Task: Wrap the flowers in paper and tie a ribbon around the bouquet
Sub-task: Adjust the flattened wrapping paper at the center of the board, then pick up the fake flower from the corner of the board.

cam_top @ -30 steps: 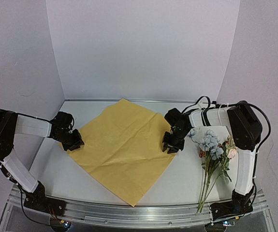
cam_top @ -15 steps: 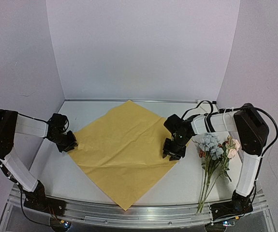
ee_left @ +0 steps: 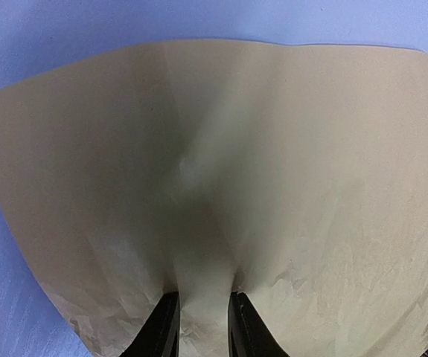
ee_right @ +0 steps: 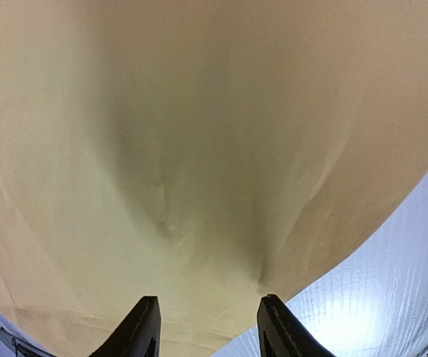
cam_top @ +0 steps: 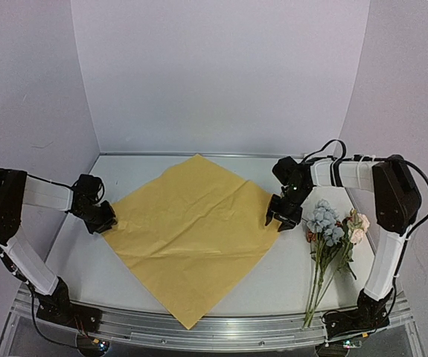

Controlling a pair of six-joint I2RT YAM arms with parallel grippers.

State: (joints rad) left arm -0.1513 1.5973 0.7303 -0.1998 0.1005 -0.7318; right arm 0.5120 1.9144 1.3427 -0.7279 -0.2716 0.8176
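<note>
Paper (cam_top: 195, 230): yellow face up, spread cornerwise at middle of surface (cam_top: 288, 282), likely to receive stems. Left gripper (cam_top: 106, 222): jaws apart on its left corner, holding it flat. Right gripper (cam_top: 282, 218): jaws apart over right corner. Flowers (cam_top: 331, 230): unwrapped, near right edge.

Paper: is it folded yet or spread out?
Spread out. The paper lies as one flat diamond on the table, no edge turned over.

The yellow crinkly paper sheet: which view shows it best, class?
Top external: the yellow crinkly paper sheet lies spread, almost wholly visible. Left wrist shows only the creased part near one corner; right wrist, a blurred stretch near an edge.
</note>
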